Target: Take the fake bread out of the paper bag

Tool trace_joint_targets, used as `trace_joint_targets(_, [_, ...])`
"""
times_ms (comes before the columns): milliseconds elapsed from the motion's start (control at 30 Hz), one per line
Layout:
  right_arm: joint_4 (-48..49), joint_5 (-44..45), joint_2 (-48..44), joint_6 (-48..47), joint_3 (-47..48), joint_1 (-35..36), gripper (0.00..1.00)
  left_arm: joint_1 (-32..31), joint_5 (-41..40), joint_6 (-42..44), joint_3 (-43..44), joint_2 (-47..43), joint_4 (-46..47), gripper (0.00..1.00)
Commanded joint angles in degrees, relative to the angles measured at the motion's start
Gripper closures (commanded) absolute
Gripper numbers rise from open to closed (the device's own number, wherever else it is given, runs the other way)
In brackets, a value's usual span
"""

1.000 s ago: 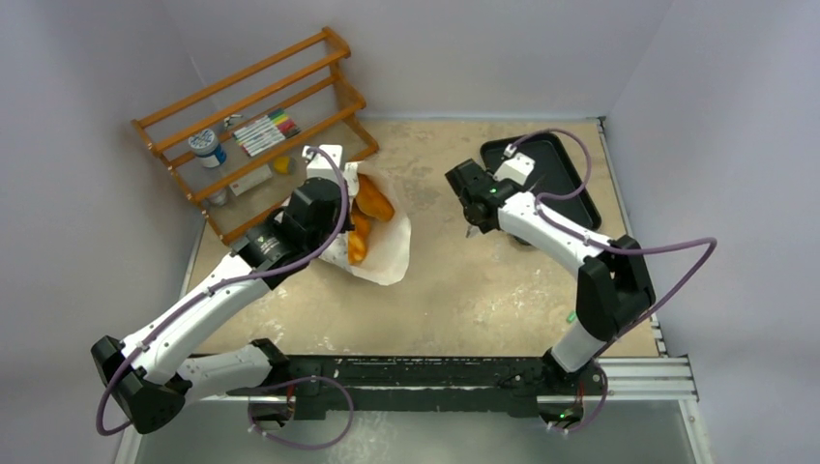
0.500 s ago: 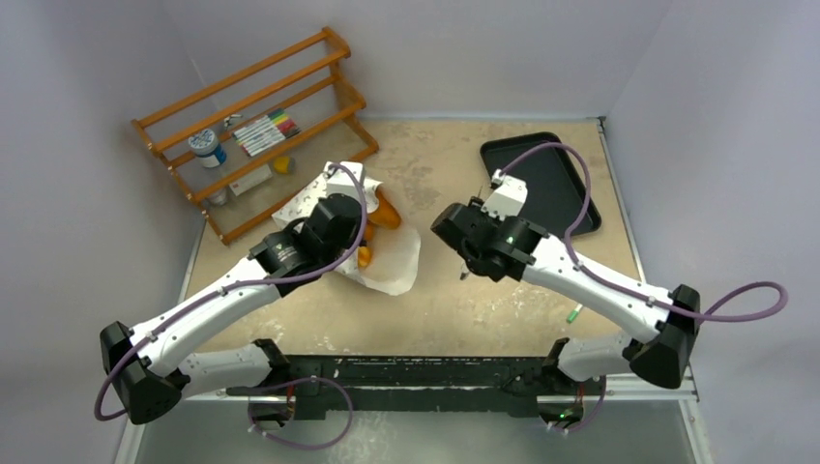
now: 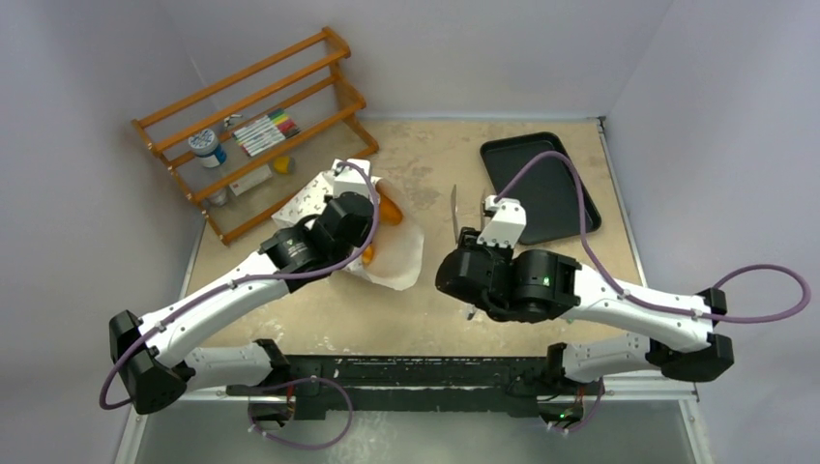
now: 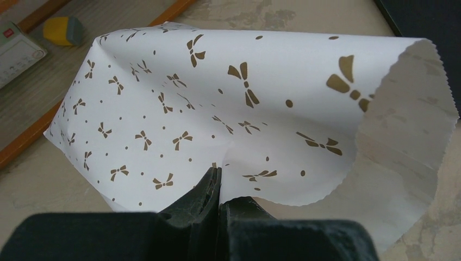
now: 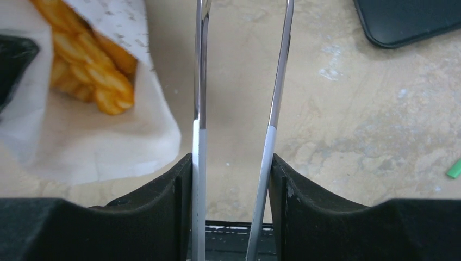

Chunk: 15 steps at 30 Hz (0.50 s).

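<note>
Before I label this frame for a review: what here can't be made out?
- Tongs tips: right wrist view, cut off by the top edge.
- Fake bread count: top view, left arm covers most of it; right wrist view, paper bag and frame edge crop it.
- Rack items' labels: top view, too small.

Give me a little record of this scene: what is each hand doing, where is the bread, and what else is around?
left hand: shut, pinching a fold of the paper bag
right hand: holding metal tongs, tips pointing past the bag, not touching it
fake bread: orange pieces lying inside the bag's open mouth
black tray: on the table, far right side
wooden rack: far left corner, with markers and small items
task: bread not yet taken out
</note>
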Motion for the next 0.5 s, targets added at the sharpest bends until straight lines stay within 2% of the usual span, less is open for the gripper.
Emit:
trace_joint_targets(0, [-0.88, 6.89, 3.39, -2.85, 7.26, 4.66, 0.51, -0.12, -4.94, 0.57, 3.67, 0.05, 0.76, 1.00])
trace_joint_targets(200, [-0.88, 7.35, 4.94, -8.99, 14.28, 10.39, 0.50, -0.14, -7.04, 2.95, 6.36, 2.47, -0.77, 1.00])
trace_joint_targets(467, [-0.97, 6.41, 2.57, -13.81, 18.30, 15.36, 0.51, -0.06, -8.96, 3.13, 6.24, 3.80, -1.54, 1.00])
